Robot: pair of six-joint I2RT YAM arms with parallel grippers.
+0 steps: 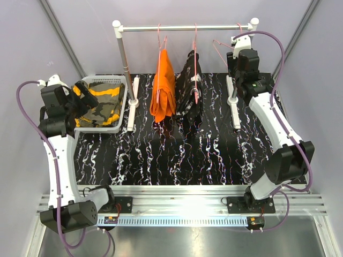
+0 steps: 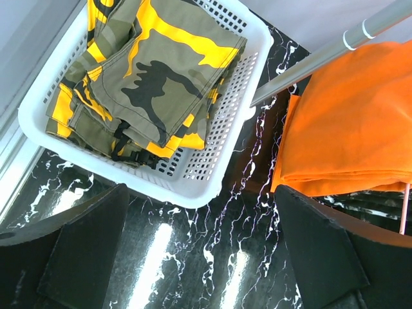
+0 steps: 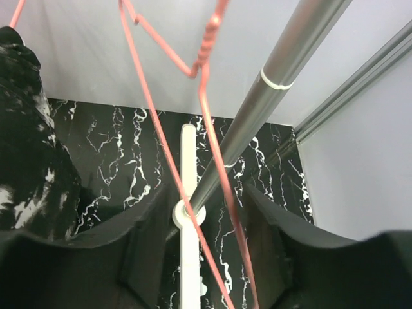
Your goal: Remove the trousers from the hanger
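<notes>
The orange trousers and the black speckled trousers hang on pink hangers from the rack's rod. The olive-green and yellow trousers lie folded in a white basket. My left gripper is open and empty, held above the basket's near corner; its wrist view shows the olive-green trousers and the orange ones. My right gripper is open beside the rod's right end. Both wires of an empty pink hanger pass between its fingers. The black trousers hang to its left.
The rack's posts stand on white feet on the black marbled table. The right post and its foot lie straight below my right gripper. Grey walls close in the back and the sides.
</notes>
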